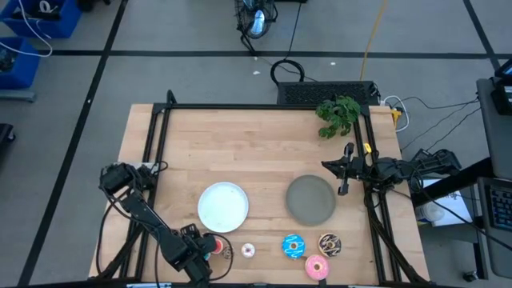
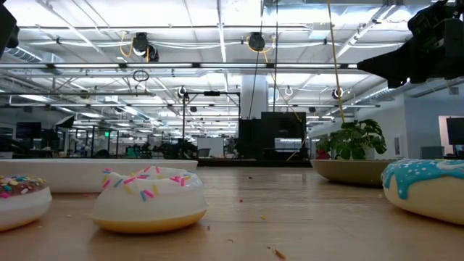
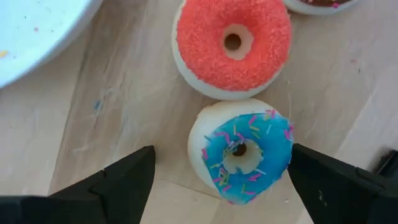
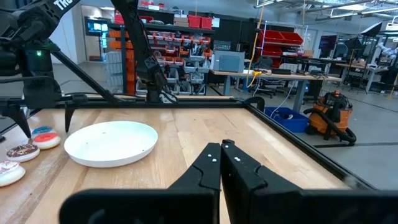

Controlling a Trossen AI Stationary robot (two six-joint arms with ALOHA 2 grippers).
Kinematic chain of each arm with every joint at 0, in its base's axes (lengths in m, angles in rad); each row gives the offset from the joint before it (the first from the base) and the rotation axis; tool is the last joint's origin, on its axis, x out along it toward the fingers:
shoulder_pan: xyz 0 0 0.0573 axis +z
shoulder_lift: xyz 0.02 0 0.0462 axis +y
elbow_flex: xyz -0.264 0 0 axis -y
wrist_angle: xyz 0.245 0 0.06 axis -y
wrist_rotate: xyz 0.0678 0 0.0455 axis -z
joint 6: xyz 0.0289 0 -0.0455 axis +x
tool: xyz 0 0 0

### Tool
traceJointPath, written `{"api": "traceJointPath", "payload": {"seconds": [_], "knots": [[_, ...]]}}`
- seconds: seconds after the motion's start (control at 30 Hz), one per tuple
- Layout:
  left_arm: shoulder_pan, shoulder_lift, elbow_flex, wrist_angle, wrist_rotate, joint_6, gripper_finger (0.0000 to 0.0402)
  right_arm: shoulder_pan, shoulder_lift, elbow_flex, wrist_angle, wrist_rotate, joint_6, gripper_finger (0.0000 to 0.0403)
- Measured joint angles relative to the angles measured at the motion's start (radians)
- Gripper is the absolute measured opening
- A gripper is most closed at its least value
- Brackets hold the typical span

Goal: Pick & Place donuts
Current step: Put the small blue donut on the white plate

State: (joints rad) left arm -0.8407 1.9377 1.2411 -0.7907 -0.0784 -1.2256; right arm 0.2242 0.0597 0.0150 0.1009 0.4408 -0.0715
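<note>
From above, the left gripper [image 1: 210, 250] is low over the table [image 1: 240, 144], close to its near edge and just off the near-left side of the white plate [image 1: 223, 206]. A tiny red donut [image 1: 218, 247] shows right at its fingers. Along the near edge to the right lie a tiny whitish donut [image 1: 248, 251], a larger blue donut [image 1: 293, 246], a speckled chocolate-brown donut [image 1: 329, 244] and a pink donut [image 1: 317, 267]. The grey plate [image 1: 310, 199] sits right of the white one. The right gripper [image 1: 345, 189] waits at the right edge, just beside the grey plate, with a leafy plant [image 1: 338, 115] toward the far right corner.

At table level, a whitish sprinkled donut [image 2: 150, 199] stands nearest, a brown-iced one [image 2: 22, 199] is at the left margin and a blue-iced one [image 2: 426, 187] at the right. Both plates show as low rims behind them.

The left wrist camera shows that claw spread wide and holding nothing, its fingers [image 3: 121, 180] flanking the tiny blue donut [image 3: 242, 149] with the right-hand one up against it. The red donut [image 3: 231, 45] lies touching the blue one, and the white plate's rim [image 3: 37, 31] curves in beside them.

The right wrist camera shows that claw's fingers [image 4: 208, 168] pressed together, empty, above bare wood. The white plate [image 4: 112, 143] lies farther off, with donuts [image 4: 25, 151] beside it.
</note>
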Motion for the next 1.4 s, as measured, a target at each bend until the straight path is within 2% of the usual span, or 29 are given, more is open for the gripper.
{"api": "traceJointPath", "payload": {"seconds": [0.33,0.73,0.97,1.17,1.4], "knots": [[0.005,0.0,-0.001,0.004,-0.026,0.065,0.0346,0.0,0.0,0.0,0.0,0.0,0.0,0.0],[0.009,0.0,-0.001,0.011,0.007,0.061,0.0252,0.0,0.0,0.0,0.0,0.0,0.0,0.0],[0.011,-0.002,-0.001,0.011,0.034,0.076,0.0214,0.0,0.0,0.0,0.0,0.0,0.0,0.0],[0.012,-0.034,-0.001,0.008,0.033,0.079,0.0199,0.0,0.0,0.0,0.0,0.0,0.0,0.0],[0.017,-0.139,-0.001,-0.03,-0.001,0.064,0.0204,0.0,0.0,0.0,0.008,0.0,0.0,0.0]]}}
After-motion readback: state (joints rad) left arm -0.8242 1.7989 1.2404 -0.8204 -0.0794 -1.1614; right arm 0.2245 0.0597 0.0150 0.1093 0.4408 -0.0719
